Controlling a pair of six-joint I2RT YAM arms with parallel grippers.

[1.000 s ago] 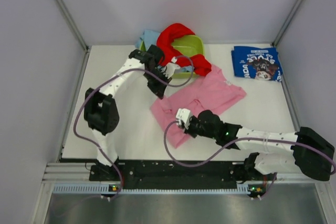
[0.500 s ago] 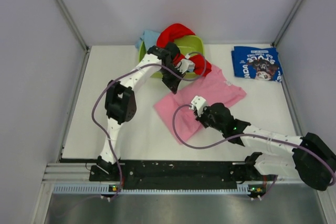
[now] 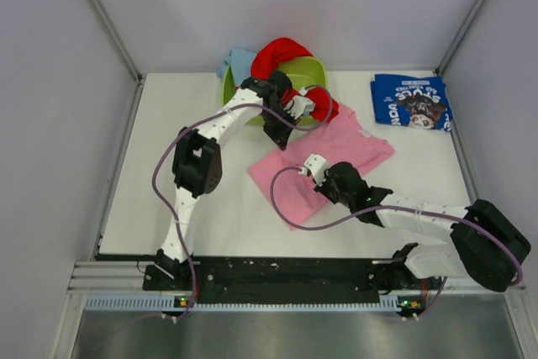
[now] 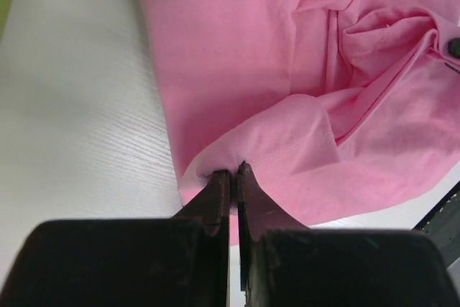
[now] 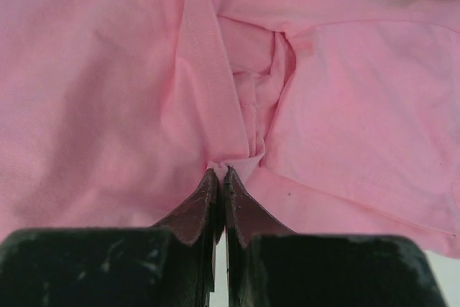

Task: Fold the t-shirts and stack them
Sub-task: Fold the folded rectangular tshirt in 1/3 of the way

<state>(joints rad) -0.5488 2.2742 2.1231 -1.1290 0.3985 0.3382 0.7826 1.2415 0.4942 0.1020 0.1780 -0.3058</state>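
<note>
Item 1, pink t-shirt (image 3: 353, 147): lay rumpled and partly spread near the middle of the white table (image 3: 185, 199), its far edge close to the lime green tub (image 3: 309, 69). Creases and bunched folds ran through its centre.

Item 2, left gripper (image 4: 231, 170): jaws closed almost together, pinching the hem at the border of the pink t-shirt, with bare table showing just beside it. The pinched edge stood up in a small ridge.

Item 3, right gripper (image 5: 220, 170): jaws likewise pressed nearly shut, nipping the same shirt at its edge, with bare table showing just beside the tips.

Item 4, navy blue t-shirt (image 3: 410, 100): folded flat with its cartoon print and white lettering upward, at the far right corner of the table, well apart from the pink one.

Item 5, red t-shirt (image 3: 282, 52): draped over the tub's far rim and spilling down its right side toward the pink cloth.

Item 6, light blue t-shirt (image 3: 238, 61): bunched behind the tub's left side, mostly hidden.

Item 7, the 2 arms: the left one reached over to the tub side of the pink shirt, and the right one lay low across the table from the right.
</note>
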